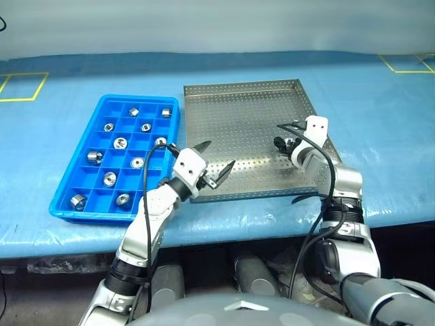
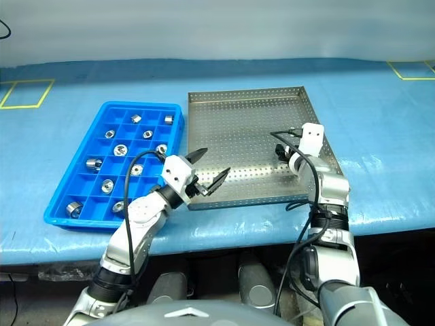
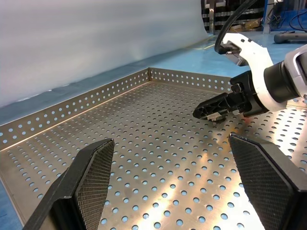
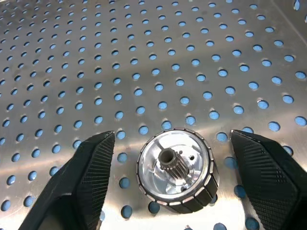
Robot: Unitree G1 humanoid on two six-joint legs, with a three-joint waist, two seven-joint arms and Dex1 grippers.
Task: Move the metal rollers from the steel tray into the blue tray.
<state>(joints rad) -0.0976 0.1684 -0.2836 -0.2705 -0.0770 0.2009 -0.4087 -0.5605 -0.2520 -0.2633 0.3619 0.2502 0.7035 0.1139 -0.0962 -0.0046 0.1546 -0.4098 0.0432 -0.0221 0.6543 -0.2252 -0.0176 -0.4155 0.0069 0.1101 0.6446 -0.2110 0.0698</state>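
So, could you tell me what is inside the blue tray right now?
The blue tray holds metal rollers, one per compartment: eleven are visible, and the other compartments look empty. The left gripper hovers beside its near right corner and covers little of it.

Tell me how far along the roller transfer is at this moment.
Nearly done: eleven rollers lie in the blue tray. One roller is left on the steel tray, between the right gripper's open fingers, not yet gripped. The left gripper hovers open, empty.
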